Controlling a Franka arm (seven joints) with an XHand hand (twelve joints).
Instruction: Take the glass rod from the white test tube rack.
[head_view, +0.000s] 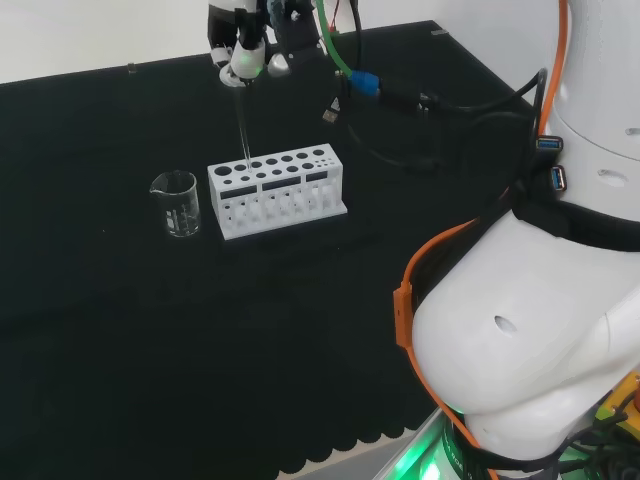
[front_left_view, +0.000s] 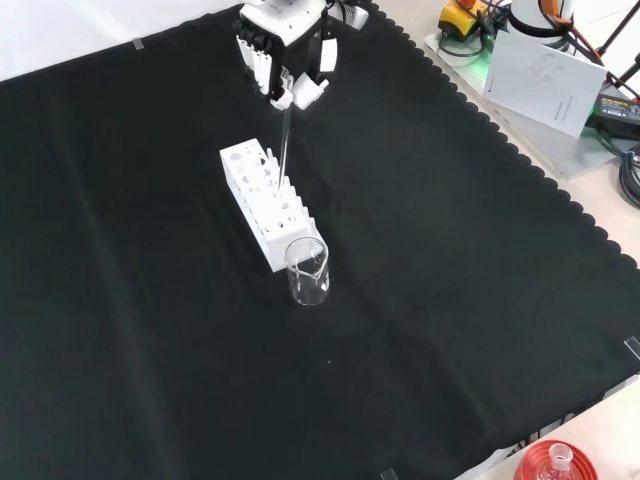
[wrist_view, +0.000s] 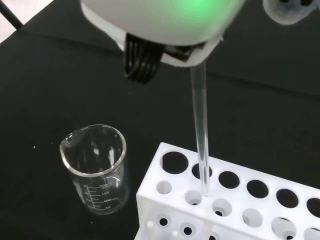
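I see the hand (front_left_view: 285, 55) pinching the glass rod (front_left_view: 284, 140) — the rod hangs at its six o'clock, lower tip just above the white test tube rack (front_left_view: 262, 200), beaker (front_left_view: 307, 271) beside.

A black cloth (front_left_view: 150, 300) covers the bench. Near the top, the black and white hand (front_left_view: 285, 50) pinches the upper end of a thin glass rod (front_left_view: 284, 140). The rod hangs nearly upright, its lower end at the white test tube rack (front_left_view: 262, 200). A clear glass beaker (front_left_view: 308, 272) stands just beside the rack's near end.
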